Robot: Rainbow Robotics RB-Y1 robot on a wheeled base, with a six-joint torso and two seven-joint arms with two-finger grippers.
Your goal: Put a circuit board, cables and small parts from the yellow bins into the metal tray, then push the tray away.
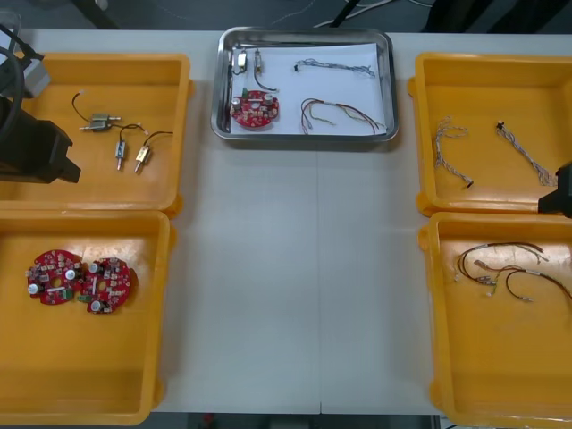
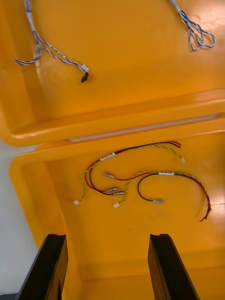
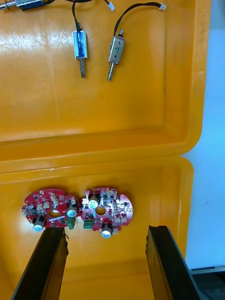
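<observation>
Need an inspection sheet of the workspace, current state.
Surface: light table, bare between yellow bins.
Job's things: metal tray at far edge holds a circuit board, small metal parts; two boards in near left bin; four metal parts in far left bin.
Clutter: nothing seen.
Pincers: left pincer open above far left bin; right pincer open above near right bin.
Cables: blue and white cable, red and yellow cable in tray; two blue and white far right; red and yellow bunch near right.
Surroundings: dark floor beyond far edge.
</observation>
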